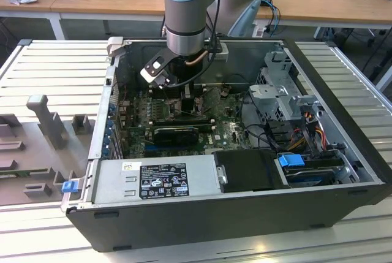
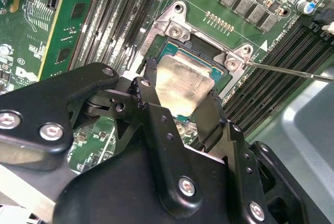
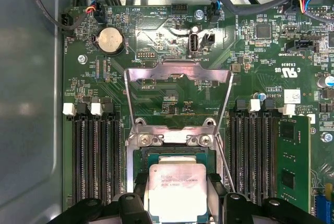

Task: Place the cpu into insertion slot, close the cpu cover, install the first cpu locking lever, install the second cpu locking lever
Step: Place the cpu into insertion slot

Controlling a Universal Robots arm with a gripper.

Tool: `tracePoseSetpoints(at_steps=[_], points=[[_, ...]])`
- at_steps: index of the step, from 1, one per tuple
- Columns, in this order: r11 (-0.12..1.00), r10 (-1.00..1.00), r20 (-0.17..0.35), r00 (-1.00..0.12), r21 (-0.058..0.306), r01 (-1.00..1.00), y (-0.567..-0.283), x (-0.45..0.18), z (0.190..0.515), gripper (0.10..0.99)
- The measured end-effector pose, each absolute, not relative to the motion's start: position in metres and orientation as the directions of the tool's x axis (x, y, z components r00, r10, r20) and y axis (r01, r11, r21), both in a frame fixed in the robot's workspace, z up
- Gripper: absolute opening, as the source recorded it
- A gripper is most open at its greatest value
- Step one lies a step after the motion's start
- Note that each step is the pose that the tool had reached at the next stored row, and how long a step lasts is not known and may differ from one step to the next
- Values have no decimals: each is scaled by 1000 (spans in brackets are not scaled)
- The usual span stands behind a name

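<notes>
Well away from the insertion slot (image 2: 206,49), toward the exterior view's left and outside the computer case (image 1: 184,226), a grey moulded tray (image 1: 37,146) lies on the tabletop (image 1: 61,67). The arm (image 1: 187,11) reaches down into the case over the slot.

In both wrist views the pincer (image 2: 179,94) is clenched on the cpu (image 3: 176,190), with its fingers (image 2: 142,89) against two opposite edges. The chip lies level over the slot's contact field, so close that I cannot tell whether it is bedded or just above. Black memory slots (image 3: 94,156) flank the slot on two sides. The cpu cover (image 3: 177,71) stands raised on its hinge at the edge of the slot away from the pincer. A thin locking lever (image 2: 292,71) juts unlatched from one corner of the slot. Toward the exterior view's right of the slot stands the drive cage (image 1: 282,91).

I judge the first step to be in hand: seating the chip, with the cover and levers not yet dealt with. It calls for the chip to lie square and flat inside the slot's rim, with no sideways drag across the contacts.
</notes>
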State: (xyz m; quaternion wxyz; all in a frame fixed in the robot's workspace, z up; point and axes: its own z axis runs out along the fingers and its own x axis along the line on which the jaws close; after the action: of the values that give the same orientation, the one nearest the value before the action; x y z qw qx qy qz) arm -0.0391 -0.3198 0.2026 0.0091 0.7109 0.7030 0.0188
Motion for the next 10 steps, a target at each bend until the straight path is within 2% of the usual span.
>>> tracePoseSetpoints(at_steps=[8,9,10], points=[[-16,1000,14,15,39,999,-320,-39,201,533],[-16,1000,15,15,40,999,-320,-39,200,545],[-16,1000,14,15,40,999,-320,-39,200,608]])
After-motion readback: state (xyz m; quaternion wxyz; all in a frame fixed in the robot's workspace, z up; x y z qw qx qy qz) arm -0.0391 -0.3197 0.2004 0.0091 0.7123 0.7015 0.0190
